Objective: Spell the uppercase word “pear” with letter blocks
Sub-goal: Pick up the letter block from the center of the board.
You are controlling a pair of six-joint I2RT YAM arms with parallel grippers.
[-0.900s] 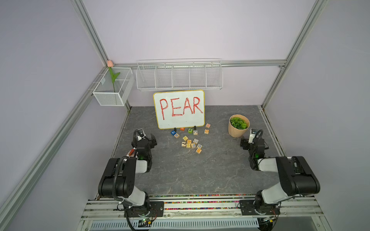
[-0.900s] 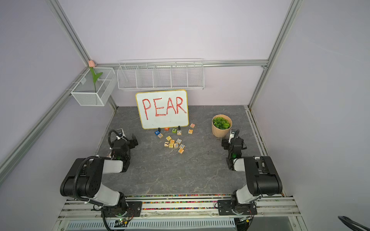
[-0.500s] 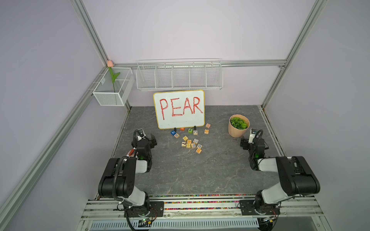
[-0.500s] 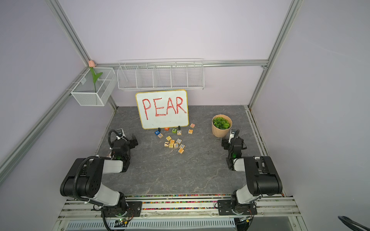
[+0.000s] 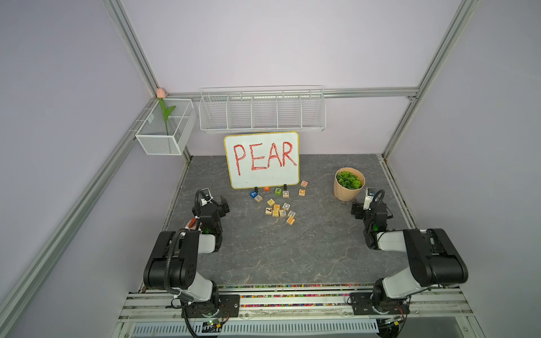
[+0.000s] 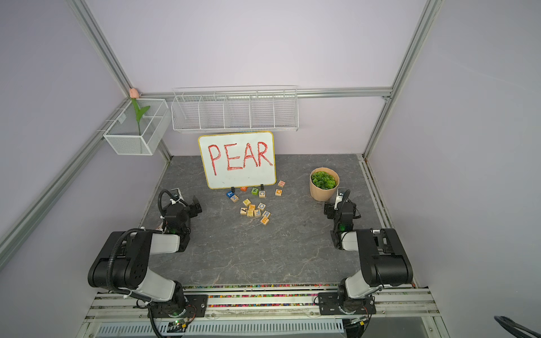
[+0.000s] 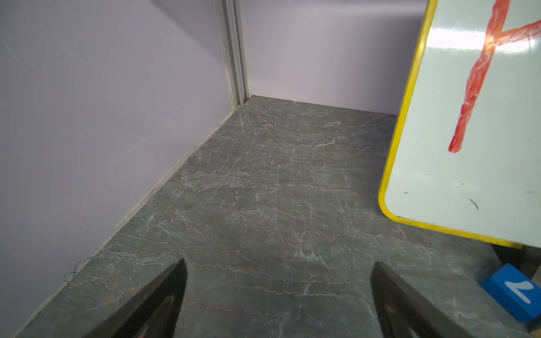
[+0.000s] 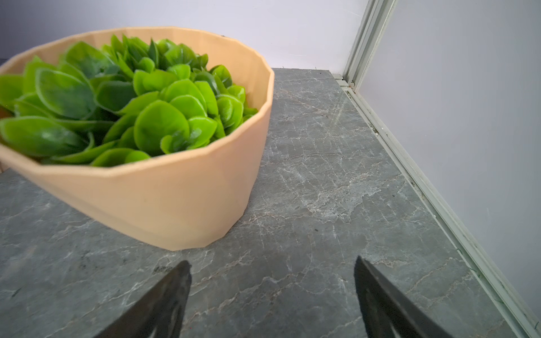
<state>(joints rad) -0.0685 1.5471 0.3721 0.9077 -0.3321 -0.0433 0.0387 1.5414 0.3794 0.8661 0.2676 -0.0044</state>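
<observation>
1. Left tool (image 7: 279, 264): jaws wide apart, nothing held, over bare bench (image 7: 263, 175).
2. Right tool (image 8: 272, 263): jaws apart, empty, near plant pot (image 8: 161, 199).
3. Letter blocks (image 5: 276, 208): scattered mid-bench, just before whiteboard (image 5: 263, 178).

Letter blocks (image 5: 276, 207) tiny, capitals unclear; orange block (image 5: 266, 189) half behind whiteboard (image 5: 263, 175)

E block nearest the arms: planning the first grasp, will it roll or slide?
Likely no rolling: the E block sits flat, a cube. Probably light and stiff, looking wooden. It might skid on the smooth-looking tabletop.
</observation>
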